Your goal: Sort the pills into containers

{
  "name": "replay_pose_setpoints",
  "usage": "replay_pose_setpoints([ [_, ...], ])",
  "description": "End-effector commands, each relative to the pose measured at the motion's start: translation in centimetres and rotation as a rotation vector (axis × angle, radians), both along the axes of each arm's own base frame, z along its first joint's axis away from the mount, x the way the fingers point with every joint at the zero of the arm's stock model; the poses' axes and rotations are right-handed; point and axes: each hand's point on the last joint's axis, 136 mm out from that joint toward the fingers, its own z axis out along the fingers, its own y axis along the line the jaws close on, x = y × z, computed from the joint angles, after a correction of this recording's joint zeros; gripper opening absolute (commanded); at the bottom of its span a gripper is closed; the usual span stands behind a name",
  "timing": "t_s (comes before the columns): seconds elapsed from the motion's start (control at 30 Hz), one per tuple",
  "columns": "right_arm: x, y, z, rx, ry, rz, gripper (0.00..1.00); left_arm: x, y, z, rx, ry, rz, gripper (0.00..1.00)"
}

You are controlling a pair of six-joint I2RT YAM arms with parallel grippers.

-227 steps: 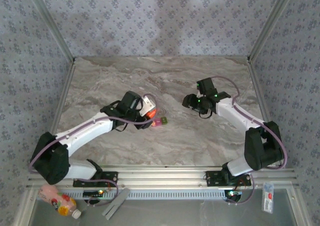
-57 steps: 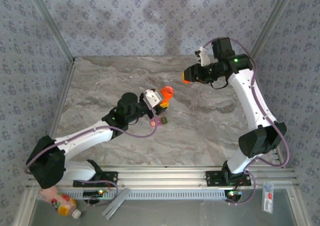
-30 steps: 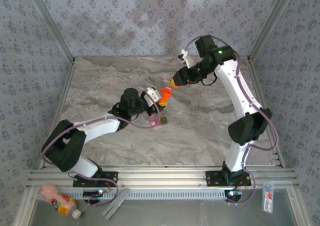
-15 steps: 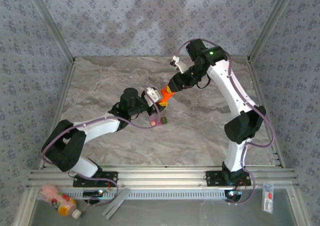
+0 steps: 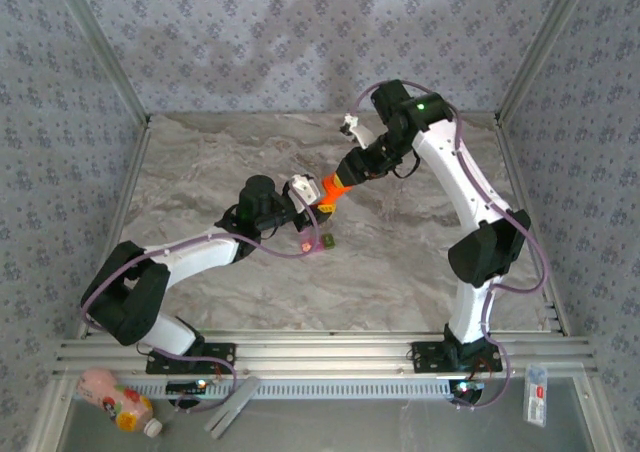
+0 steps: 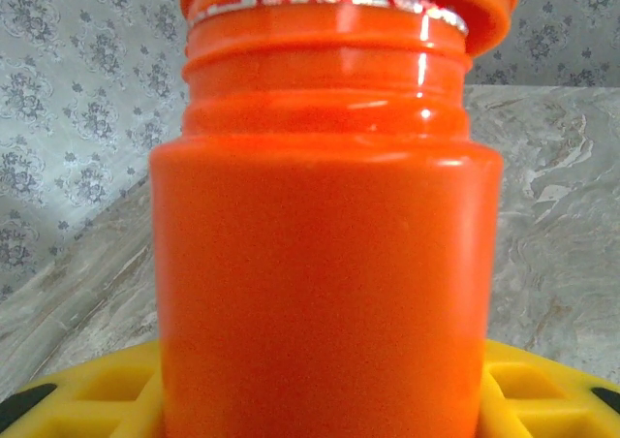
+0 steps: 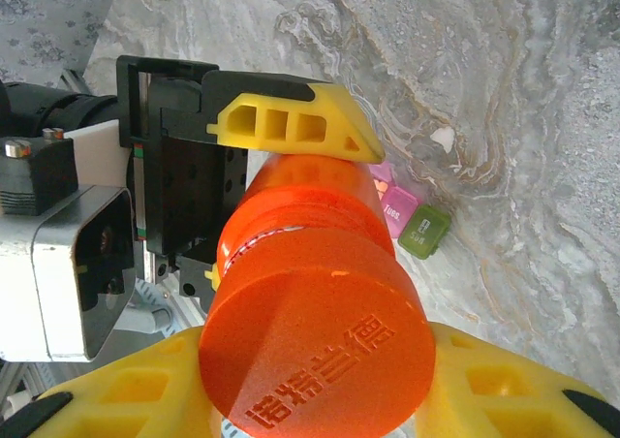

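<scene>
My left gripper (image 5: pixel 316 196) is clamped on the body of the orange bottle (image 5: pixel 328 188), a little above the middle of the top view, and holds it clear of the marble worktop (image 5: pixel 200 162). In my left wrist view the bottle (image 6: pixel 325 264) stands upright and close to the lens, with my yellow fingers (image 6: pixel 92 399) pressed against it at the lower left and lower right corners of the frame. My right gripper (image 5: pixel 349 168) reaches in from the upper right and is closed on the orange cap (image 5: pixel 341 177), which sits on the bottle's neck; I cannot tell whether it is screwed tight. In my right wrist view the cap (image 7: pixel 315 346) faces the lens low in the frame, raised lettering on its top, my own yellow fingers (image 7: pixel 504 385) touching it on either side, and one yellow finger of the left gripper (image 7: pixel 291 123) lies against the bottle's body above it. The pill case (image 5: pixel 318 241) lies on the worktop just below the bottle in the top view, near the frame's centre, apart from both grippers. In the right wrist view its pink compartment (image 7: pixel 392 202) and green compartment (image 7: pixel 424 230) sit joined side by side, right of the bottle.
</scene>
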Motion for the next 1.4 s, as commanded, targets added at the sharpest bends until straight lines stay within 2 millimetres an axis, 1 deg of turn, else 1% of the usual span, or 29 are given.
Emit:
replay_pose_setpoints([
  [0.0,-0.7,0.2,-1.0,-0.015,0.033,0.034,0.40,-0.3,-0.4,3.3,-0.051,-0.075,-0.035,0.00],
  [0.47,-0.9,1.2,-1.7,-0.021,0.049,0.061,0.39,-0.6,-0.6,3.4,-0.046,-0.077,-0.049,0.00],
  [0.7,-1.5,1.2,-2.6,-0.031,0.081,0.073,0.38,-0.1,-0.3,3.9,-0.062,-0.084,-0.012,0.00],
  [0.87,-1.1,1.5,-3.4,-0.030,0.110,0.010,0.38,0.3,-0.3,4.6,-0.073,-0.096,0.008,0.00],
  [1.1,-0.5,2.0,-5.0,-0.022,0.209,-0.115,0.38,0.2,-0.1,4.7,-0.058,-0.103,0.010,0.00],
  [1.2,-0.4,2.5,-4.9,0.024,0.240,-0.151,0.38,0.2,0.0,4.9,-0.062,-0.106,0.017,0.00],
  [1.37,-0.3,3.0,-3.9,0.071,0.243,-0.177,0.40,0.3,0.1,5.1,-0.069,-0.115,0.029,0.00],
])
